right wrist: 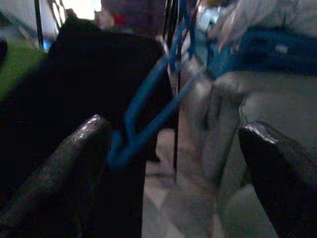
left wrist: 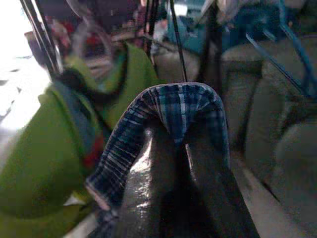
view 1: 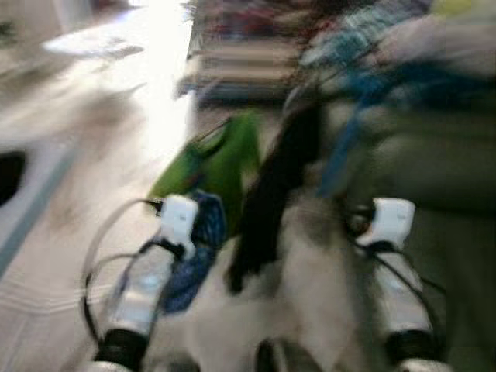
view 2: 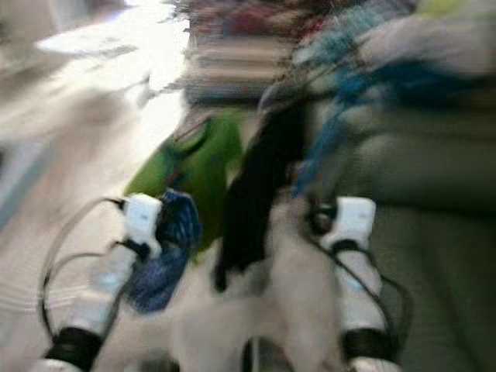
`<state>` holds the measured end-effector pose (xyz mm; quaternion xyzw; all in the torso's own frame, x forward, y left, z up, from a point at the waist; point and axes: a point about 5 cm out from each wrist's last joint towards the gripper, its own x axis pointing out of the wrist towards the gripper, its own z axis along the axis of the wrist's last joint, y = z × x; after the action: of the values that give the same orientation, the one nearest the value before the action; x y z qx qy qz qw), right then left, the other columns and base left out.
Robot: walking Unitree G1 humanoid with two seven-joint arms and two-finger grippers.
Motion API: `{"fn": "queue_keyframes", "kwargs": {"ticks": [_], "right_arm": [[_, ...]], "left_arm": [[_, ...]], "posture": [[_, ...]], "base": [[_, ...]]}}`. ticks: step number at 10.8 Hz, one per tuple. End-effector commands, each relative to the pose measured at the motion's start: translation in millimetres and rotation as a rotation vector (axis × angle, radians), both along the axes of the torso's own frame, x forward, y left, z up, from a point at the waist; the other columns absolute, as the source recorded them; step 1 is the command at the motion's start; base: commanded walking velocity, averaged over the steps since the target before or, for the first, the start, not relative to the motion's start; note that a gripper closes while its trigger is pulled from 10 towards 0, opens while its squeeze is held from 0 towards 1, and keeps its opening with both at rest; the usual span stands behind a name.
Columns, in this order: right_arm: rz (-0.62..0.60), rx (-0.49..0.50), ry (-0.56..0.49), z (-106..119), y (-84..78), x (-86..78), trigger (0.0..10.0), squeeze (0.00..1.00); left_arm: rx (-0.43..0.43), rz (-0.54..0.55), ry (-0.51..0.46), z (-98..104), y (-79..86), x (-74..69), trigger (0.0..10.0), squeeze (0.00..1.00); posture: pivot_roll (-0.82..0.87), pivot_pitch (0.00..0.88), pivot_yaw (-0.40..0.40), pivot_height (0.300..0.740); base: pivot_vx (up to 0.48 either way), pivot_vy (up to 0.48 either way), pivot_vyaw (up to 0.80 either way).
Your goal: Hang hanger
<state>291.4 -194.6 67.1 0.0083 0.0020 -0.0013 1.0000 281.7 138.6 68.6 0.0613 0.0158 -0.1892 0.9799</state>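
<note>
— Closest to my left wrist camera, what's that between the fingers?

— Blue plaid cloth (left wrist: pixel 173 111), draped over both tips of my left gripper (left wrist: pixel 181 144). The fingers are clenched together on it, with the fabric folded over their ends and hanging down one side.

— And beyond those tips?

— Just past them hangs a green garment (left wrist: pixel 44 163), with thin dark rods rising behind it. From the head view, blurred by motion, the same green piece (view 1: pixel 221 159) sits ahead of the left arm, and a black garment (view 1: pixel 271 194) hangs between the two arms.

— Right side?

— My right gripper (right wrist: pixel 185 144) is spread wide, grasping nothing. The blue hanger (right wrist: pixel 148 114) is in the gap between the fingers, nearer the one beside the black garment. I can't tell whether it touches that finger. It slants up and away from the tips toward a blue bundle of clothing beyond.

— Is the hanger on a rail?

— Too blurred to say what its upper end rests on. In the head view, a blue streak (view 1: pixel 341 151) runs just ahead of the right arm, by a grey-green couch (view 1: pixel 434 178).
</note>
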Motion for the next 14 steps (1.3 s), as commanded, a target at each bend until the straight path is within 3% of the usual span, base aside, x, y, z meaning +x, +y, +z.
{"fn": "queue_keyframes", "kwargs": {"ticks": [1, 5, 7, 9, 12, 14], "right_arm": [[0.040, 0.007, -0.015, 2, 11.3, 1.5, 10.0, 0.00], [0.051, 0.005, -0.020, 5, 12.0, 3.9, 10.0, 0.00], [0.049, 0.001, -0.016, 3, 11.3, 0.6, 10.0, 0.00], [0.024, -0.031, -0.033, 5, 11.4, 1.2, 10.0, 0.00], [0.018, -0.038, -0.020, 4, 7.2, 0.3, 10.0, 0.00], [0.018, -0.041, -0.019, 4, 8.1, 1.8, 10.0, 0.00]], "left_arm": [[0.011, 0.027, 0.013, -3, 10.3, -3.1, 10.0, 0.00], [0.074, 0.061, 0.001, -2, 17.2, -4.7, 10.0, 0.00], [0.066, 0.089, -0.013, 0, 25.7, -10.9, 10.0, 0.00], [0.065, 0.089, -0.030, 6, 28.0, -7.1, 10.0, 0.00], [0.053, 0.077, -0.031, 7, 28.4, -9.4, 10.0, 0.00], [0.048, 0.076, -0.025, 7, 27.4, -10.2, 10.0, 0.00]], "posture": [[0.01, 0.097, -0.040, 0.740], [0.03, 0.129, -0.053, 0.740], [0.03, 0.141, -0.048, 0.740], [0.04, 0.159, -0.043, 0.740], [0.04, 0.160, -0.052, 0.740], [0.04, 0.157, -0.054, 0.740]], "base": [[0.000, 0.000, 0.00], [0.000, 0.000, 0.00], [0.000, 0.000, 0.00], [0.000, 0.000, 0.00], [0.000, 0.443, -0.67], [0.000, 0.420, 0.00]]}}
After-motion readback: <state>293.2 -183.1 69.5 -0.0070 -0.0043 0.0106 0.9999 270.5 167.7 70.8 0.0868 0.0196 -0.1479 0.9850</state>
